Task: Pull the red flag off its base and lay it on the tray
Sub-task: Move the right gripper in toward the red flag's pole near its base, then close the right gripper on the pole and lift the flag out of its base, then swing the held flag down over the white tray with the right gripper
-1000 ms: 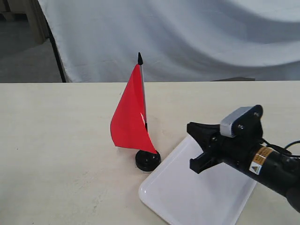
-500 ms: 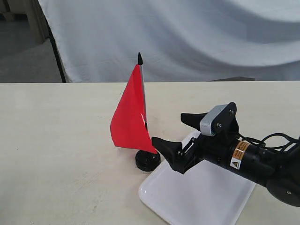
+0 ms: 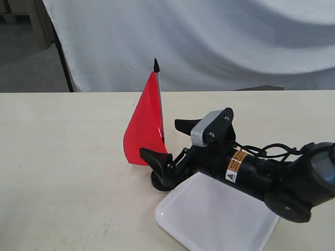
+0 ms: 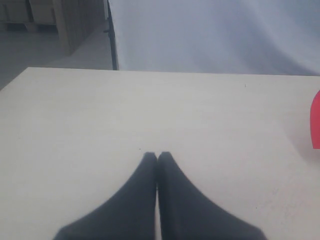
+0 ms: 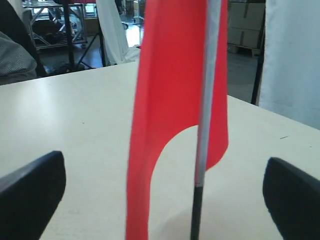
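Note:
The red flag stands upright on its thin grey pole. Its black base shows only as a sliver behind my right gripper's near finger. My right gripper is open, one finger on each side of the lower pole and not touching it. From the right wrist, the flag and the pole's black lower end lie between the wide-apart fingertips. The white tray lies under the right arm. My left gripper is shut over bare table; a red flag edge shows.
The pale table stretches left of the flag. A white cloth backdrop hangs behind the table's far edge. The right arm's cables run over the tray.
My right gripper has moved left from over the tray to the flag, its open fingers now on either side of the lower pole. The flag has not moved.

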